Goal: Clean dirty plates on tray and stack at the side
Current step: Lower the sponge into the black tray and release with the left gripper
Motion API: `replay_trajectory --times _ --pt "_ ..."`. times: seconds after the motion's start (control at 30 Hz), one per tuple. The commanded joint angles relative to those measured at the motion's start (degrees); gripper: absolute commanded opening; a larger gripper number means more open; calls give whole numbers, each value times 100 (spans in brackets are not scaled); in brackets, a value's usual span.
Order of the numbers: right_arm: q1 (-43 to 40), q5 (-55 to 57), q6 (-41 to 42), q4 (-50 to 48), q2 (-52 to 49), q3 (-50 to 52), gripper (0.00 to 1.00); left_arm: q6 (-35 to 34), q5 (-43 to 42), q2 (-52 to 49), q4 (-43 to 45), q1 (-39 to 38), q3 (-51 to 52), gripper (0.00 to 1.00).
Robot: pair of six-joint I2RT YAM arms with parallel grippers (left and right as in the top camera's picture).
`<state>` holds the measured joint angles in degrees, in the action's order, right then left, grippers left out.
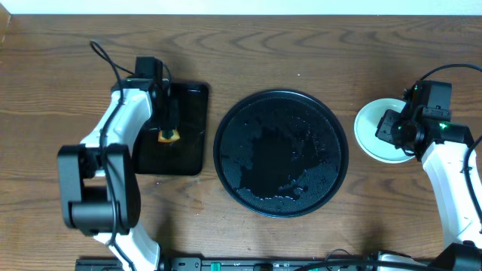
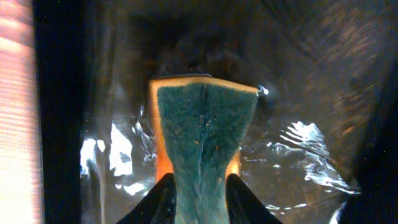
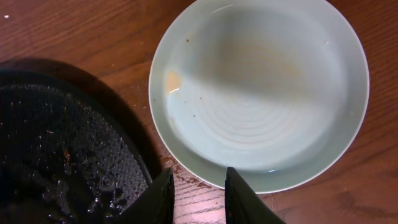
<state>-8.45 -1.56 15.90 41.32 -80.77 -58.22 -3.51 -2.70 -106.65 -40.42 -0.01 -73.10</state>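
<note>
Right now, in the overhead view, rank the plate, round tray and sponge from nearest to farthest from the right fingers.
1. Plate, right side, just by the right fingers.
2. Round tray, table centre.
3. Sponge, far left, held by the left fingers.

Round tray mid-table; sponge on rectangular tray at left, plate at right

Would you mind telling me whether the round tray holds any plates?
Empty of plates: the tray shows only wet residue; the plate sits on wood beside it.
</note>
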Motion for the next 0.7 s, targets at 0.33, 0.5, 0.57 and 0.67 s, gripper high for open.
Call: replay_trajectory --times 0.33,0.5,0.57,0.67 --pt "28 -20 -55 7 -50 -63 26 -90 15 732 -72 20 2 54" --pt "28 -22 -52 7 -50 -63 25 -87 17 649 208 20 57 32" --pt "28 -20 -55 9 -50 -63 25 -90 20 535 284 20 61 27" --pt "28 -20 -55 13 -50 -63 25 -90 28 289 365 20 61 26"
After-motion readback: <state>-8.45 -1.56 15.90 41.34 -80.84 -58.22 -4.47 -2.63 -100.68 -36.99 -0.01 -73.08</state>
